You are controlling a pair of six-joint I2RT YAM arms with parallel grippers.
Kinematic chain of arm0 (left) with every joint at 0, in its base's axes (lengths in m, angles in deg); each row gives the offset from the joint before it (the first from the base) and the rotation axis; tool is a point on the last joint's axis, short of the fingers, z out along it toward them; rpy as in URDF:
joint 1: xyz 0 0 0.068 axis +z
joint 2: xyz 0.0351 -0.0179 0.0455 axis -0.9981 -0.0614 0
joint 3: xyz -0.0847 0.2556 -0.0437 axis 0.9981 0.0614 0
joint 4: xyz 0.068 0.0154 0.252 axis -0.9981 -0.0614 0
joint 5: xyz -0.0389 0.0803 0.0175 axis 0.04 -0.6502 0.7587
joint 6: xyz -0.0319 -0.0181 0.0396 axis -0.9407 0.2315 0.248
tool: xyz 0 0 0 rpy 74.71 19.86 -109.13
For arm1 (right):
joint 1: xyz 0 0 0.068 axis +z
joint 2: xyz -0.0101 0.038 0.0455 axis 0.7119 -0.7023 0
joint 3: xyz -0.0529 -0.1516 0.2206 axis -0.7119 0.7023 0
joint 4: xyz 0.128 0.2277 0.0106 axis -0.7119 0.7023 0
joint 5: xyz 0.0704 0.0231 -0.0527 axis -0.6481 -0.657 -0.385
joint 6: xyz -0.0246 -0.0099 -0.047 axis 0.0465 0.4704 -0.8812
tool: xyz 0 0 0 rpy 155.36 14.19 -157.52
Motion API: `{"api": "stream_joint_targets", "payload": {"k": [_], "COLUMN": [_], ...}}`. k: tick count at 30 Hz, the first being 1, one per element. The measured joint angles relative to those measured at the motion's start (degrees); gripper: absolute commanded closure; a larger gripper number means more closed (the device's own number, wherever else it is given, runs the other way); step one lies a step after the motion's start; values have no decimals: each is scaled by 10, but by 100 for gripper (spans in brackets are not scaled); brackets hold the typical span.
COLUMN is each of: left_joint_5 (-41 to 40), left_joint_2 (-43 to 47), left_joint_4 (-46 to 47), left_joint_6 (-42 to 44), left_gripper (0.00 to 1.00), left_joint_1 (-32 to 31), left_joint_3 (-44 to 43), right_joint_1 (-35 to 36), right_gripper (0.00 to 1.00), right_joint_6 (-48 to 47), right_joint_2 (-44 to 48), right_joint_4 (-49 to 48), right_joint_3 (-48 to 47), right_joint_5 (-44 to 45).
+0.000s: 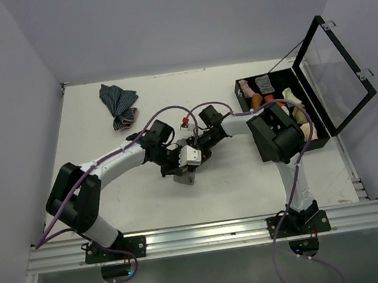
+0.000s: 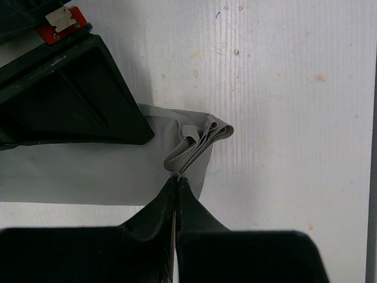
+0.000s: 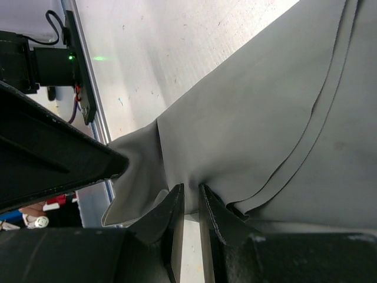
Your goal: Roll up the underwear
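Firmly, left claw [image 2: 177,180] on underwear [image 2: 112,171]

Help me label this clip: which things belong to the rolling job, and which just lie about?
In the job: grey underwear, left end effector, right end effector (both pinching it).
Lying about: striped cloth, open black case, small garments inside it.

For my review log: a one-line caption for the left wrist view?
Left gripper pinches folded edge of grey underwear on white table.
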Motion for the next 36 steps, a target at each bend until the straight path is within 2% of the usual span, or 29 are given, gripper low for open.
{"api": "stream_joint_targets", "payload": {"k": [12,18,36], "left_joint_5": [3,4,10], "left_joint_2": [11,10,2], "left_joint_4": [-1,-2,-9], "left_joint_6": [0,0,-2], "left_gripper": [100,100,100], "left_joint_1": [0,0,0], "left_joint_3": [7,5,-12], "right_joint_1": [0,9,29], "right_gripper": [78,78,80], "right_joint_6": [60,61,-65], "right_joint_2": [14,14,21], "right_joint_4": [-9,0,117], "right_joint_3": [-31,-34,-12], "right_joint_5": [14,15,54]}}
